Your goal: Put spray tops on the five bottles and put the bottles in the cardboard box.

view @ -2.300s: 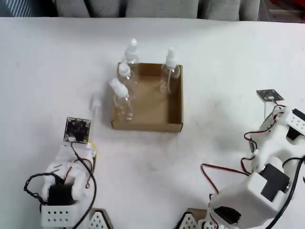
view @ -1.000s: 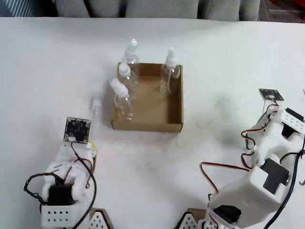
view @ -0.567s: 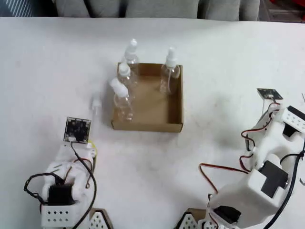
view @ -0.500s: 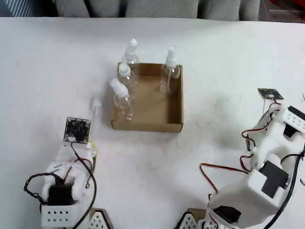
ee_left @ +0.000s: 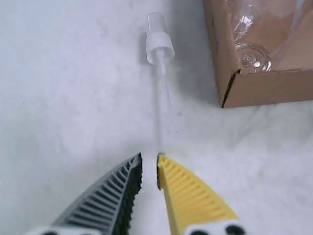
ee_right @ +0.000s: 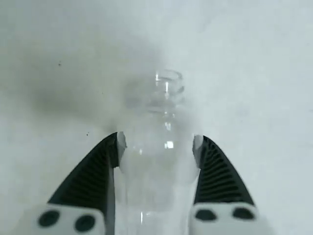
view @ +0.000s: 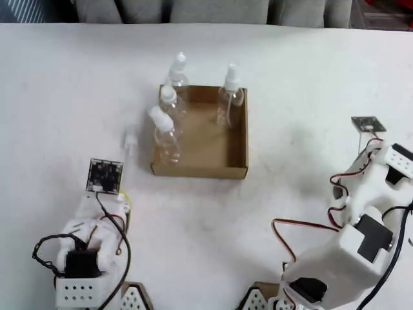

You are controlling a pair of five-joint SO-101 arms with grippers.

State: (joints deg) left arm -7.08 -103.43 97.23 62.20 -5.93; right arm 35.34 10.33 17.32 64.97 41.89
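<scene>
The cardboard box (view: 235, 169) sits mid-table. Four clear bottles with white spray tops stand in it: one (view: 230, 97) at the far right, two (view: 169, 100) (view: 165, 134) along the left wall, another in the far left corner. A loose spray top (view: 130, 141) (ee_left: 160, 45) lies left of the box, its thin tube pointing at my left gripper (ee_left: 149, 160), which is slightly open at the tube's end. My right gripper (ee_right: 157, 142) is shut on an uncapped clear bottle (ee_right: 166, 112), held low over the table at the right side.
The box corner (ee_left: 230, 90) lies close beside the spray top in the left wrist view. The left arm (view: 90, 252) sits at the near left, the right arm (view: 352, 252) at the near right. Open white table lies between them and in front of the box.
The right arm has shifted slightly, its wrist board edging farther out and to the right. The left arm, box, bottles and spray top have stayed put.
</scene>
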